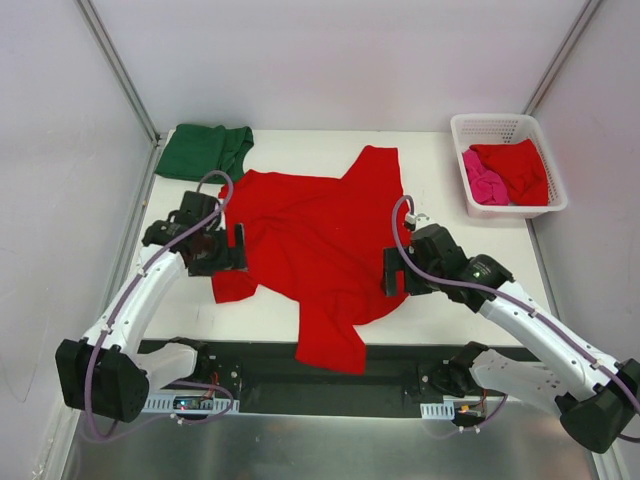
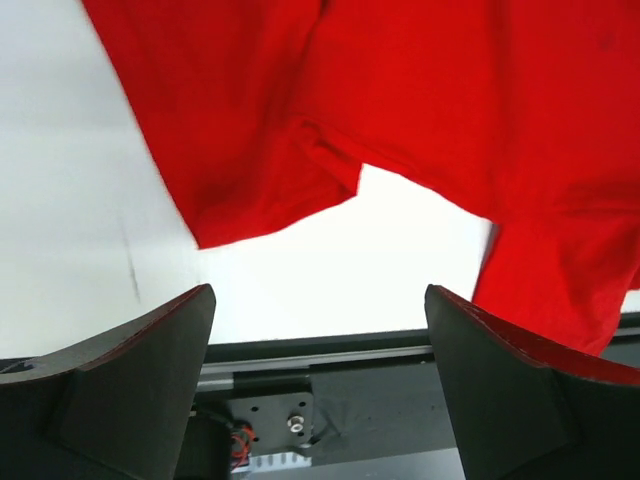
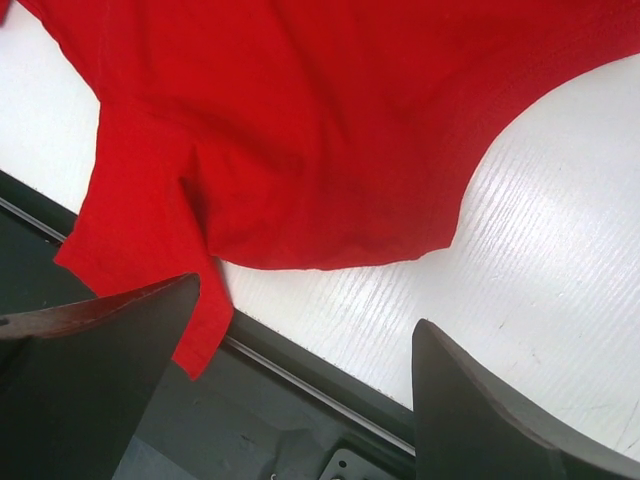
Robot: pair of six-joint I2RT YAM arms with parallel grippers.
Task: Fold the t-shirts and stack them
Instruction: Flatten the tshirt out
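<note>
Spread rumpled across the table (image 1: pixel 440 180) with one end drooping over the near edge, the red t-shirt (image 1: pixel 320 250) lies between the left gripper (image 1: pixel 238 248) and right gripper (image 1: pixel 392 272), both wide and empty, likely poised to pinch its sides for folding, while the green t-shirt (image 1: pixel 205 150) waits far left.

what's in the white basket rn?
The basket holds a crumpled red tee with a pink tee on its left in the top view. The basket floor and anything under them is covered.
</note>
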